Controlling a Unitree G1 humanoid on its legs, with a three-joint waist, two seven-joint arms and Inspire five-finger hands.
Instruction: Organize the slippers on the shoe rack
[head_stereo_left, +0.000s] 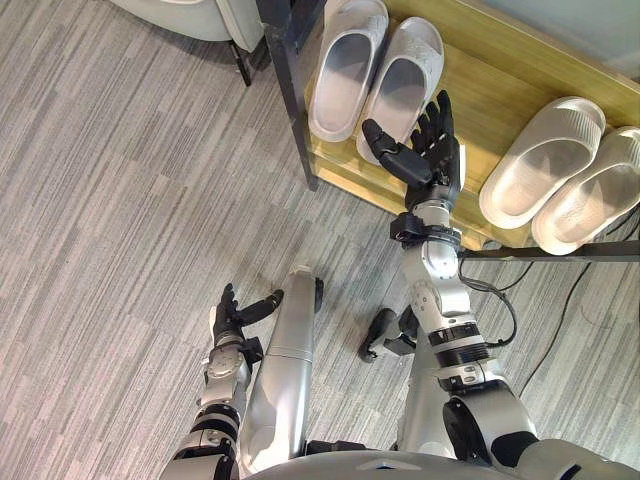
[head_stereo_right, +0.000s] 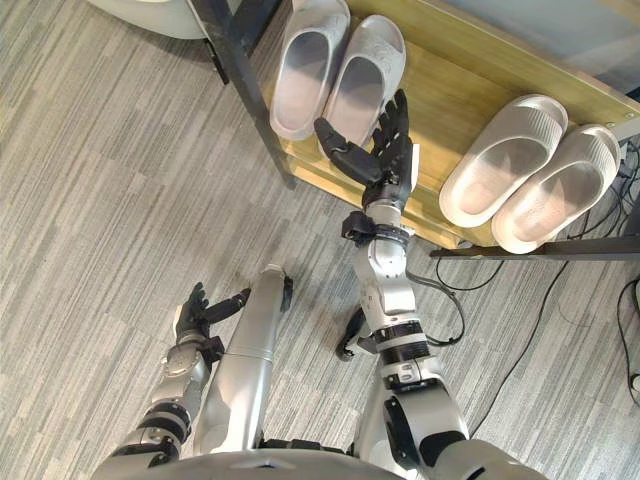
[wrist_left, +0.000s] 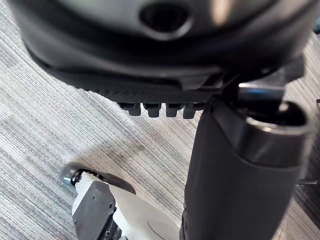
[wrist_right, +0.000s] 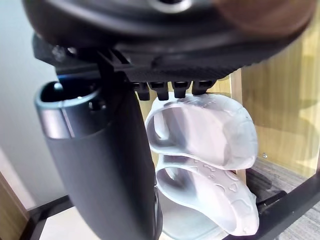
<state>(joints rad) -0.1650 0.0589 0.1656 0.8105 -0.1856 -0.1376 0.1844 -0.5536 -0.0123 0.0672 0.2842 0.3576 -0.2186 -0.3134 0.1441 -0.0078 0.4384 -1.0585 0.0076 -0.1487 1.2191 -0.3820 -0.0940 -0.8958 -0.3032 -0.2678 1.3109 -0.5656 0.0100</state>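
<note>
- While the left hand (head_stereo_left: 232, 318) hangs low over the carpet (head_stereo_left: 120, 200), fingers loosely spread and empty, the work falls to the other arm.
- Right hand (head_stereo_left: 432, 152) is raised at the front edge of the shoe rack (head_stereo_left: 485, 85). Its fingers (head_stereo_left: 437, 112) are straight and splayed, thumb wide, nothing held.
- Step in hand, as I judge it: a nudge or check on placement; no grasp made.
- Near pair of slippers (head_stereo_left: 350, 60) lies on the wooden shelf just beyond the thumb tip. Cannot tell whether the thumb touches the closer heel.
- Second pair (head_stereo_left: 560, 170) sits on the same shelf, well apart on the side of the fingers away from the thumb.
- Look: pale grey-white, thick moulded soles, broad straps, each pair side by side, heels toward the hand.
- Next move probably calls for a light push with flat fingers to square the near pair; task looks close to finished.
</note>
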